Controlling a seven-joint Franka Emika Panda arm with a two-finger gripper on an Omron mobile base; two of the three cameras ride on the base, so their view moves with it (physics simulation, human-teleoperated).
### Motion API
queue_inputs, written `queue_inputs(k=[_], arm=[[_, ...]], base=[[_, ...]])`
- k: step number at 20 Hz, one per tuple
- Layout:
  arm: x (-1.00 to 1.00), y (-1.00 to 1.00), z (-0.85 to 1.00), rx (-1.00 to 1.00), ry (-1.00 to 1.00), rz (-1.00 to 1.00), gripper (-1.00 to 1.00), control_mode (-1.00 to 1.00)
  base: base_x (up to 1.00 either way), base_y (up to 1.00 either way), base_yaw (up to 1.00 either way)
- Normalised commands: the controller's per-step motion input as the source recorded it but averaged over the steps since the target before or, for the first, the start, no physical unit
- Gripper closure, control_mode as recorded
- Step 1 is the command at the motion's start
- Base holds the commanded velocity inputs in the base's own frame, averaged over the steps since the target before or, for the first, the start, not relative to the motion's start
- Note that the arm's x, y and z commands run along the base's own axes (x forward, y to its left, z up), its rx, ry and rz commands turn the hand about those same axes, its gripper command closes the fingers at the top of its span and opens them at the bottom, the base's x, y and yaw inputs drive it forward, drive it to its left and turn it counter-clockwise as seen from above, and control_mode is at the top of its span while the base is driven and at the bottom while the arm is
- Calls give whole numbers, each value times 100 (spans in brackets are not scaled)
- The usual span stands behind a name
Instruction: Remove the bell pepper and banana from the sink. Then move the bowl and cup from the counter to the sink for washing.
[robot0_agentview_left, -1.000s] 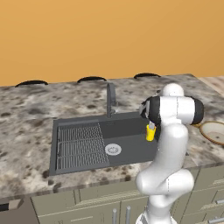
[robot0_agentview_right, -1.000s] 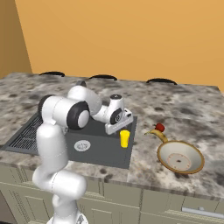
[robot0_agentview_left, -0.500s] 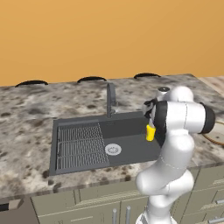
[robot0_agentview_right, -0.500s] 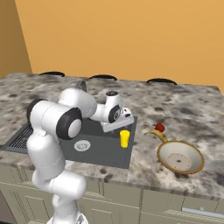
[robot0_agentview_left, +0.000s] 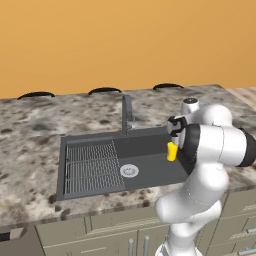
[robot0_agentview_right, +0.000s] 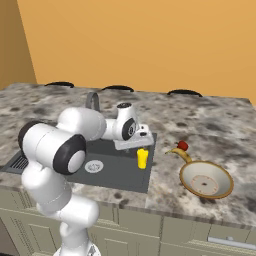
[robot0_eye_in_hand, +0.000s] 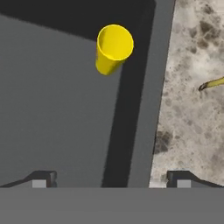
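Orange wall rises behind the speckled stone bench (robot0_agentview_right: 210, 125), and I go from what sits closest to me outward. Nearest, my claw (robot0_eye_in_hand: 109, 177) hangs released, both tips spread wide with nothing between them, one over the dark floor of the sink (robot0_agentview_left: 150, 165) and the other over the stone beyond its rim. Just ahead of the tips the cup (robot0_eye_in_hand: 113, 48) stands upright inside the sink, in the corner near the right-hand wall, its open mouth facing my hand camera; from the base cameras the same cup (robot0_agentview_right: 142, 158) shows yellow just below my wrist. Further left in the basin lie the round white drain (robot0_agentview_left: 129, 170) and then the ribbed drainer section (robot0_agentview_left: 92, 165), with the grey faucet (robot0_agentview_left: 127, 114) standing at the back edge. Out on the bench to my right, well apart from the sink, the bowl (robot0_agentview_right: 206, 180) rests open side up, with the banana (robot0_agentview_right: 183, 156) curved against its far rim and the bell pepper (robot0_agentview_right: 183, 145) just behind the banana
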Motion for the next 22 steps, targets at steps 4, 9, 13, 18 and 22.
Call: queue_inputs(k=[4, 9, 13, 18, 22], arm=[[-36, -16, 21, 0, 0, -18, -100, -100], [-36, -23, 20, 0, 0, -5, -100, -100], [-38, -29, 14, 0, 0, 0, -100, -100], [-42, -28, 10, -2, 0, 0, -100, -100], [-45, -26, 10, -2, 0, 0, -100, -100]], base=[[0, 0, 0], [0, 0, 0], [0, 0, 0], [0, 0, 0], [0, 0, 0]])
